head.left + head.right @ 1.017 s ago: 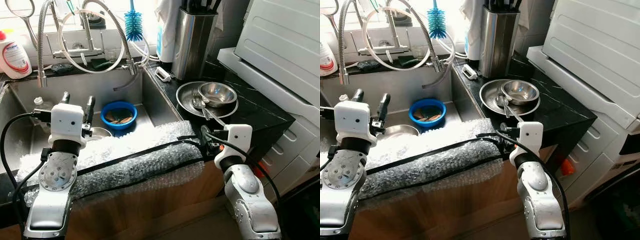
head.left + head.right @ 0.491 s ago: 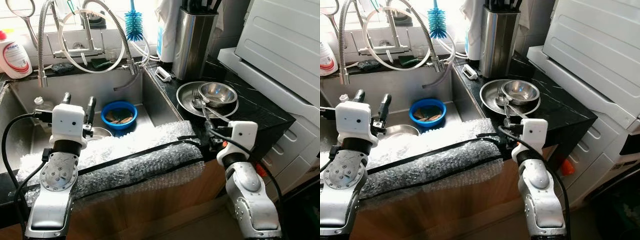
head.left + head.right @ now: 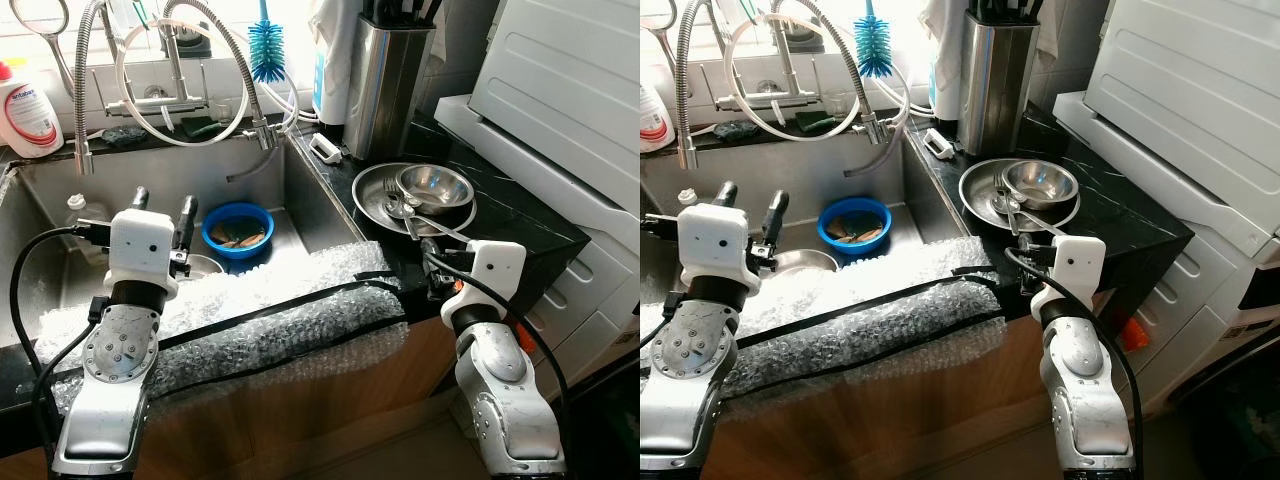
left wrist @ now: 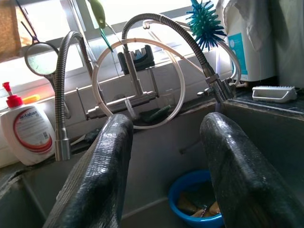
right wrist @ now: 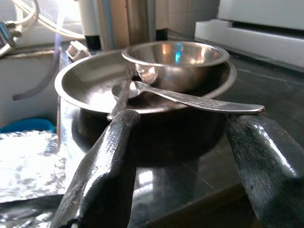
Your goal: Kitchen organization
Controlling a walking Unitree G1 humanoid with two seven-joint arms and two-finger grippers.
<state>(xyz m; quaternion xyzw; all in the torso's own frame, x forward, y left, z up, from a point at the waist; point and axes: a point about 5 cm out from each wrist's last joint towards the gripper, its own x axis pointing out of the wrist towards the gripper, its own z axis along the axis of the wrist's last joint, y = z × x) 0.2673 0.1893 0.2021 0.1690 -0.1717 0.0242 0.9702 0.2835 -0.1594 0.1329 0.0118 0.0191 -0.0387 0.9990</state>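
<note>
the right end effector (image 5: 180,156) hovered with its fingers spread wide just in front of a steel plate (image 3: 372,192) on the black table (image 3: 510,215) beside the sink (image 3: 300,205); the plate held a small steel bowl (image 3: 434,186) and a spoon (image 5: 190,99) whose handle stuck out over the rim toward the fingers. the left end effector (image 3: 160,215), also open and empty, hung over the sink near a blue bowl (image 3: 238,228). the steel pieces looked light, stiff and slippery, so the spoon's projecting handle or the plate's thin rim seemed the best places to pinch, squarely, since the stack would likely slide and clatter.
</note>
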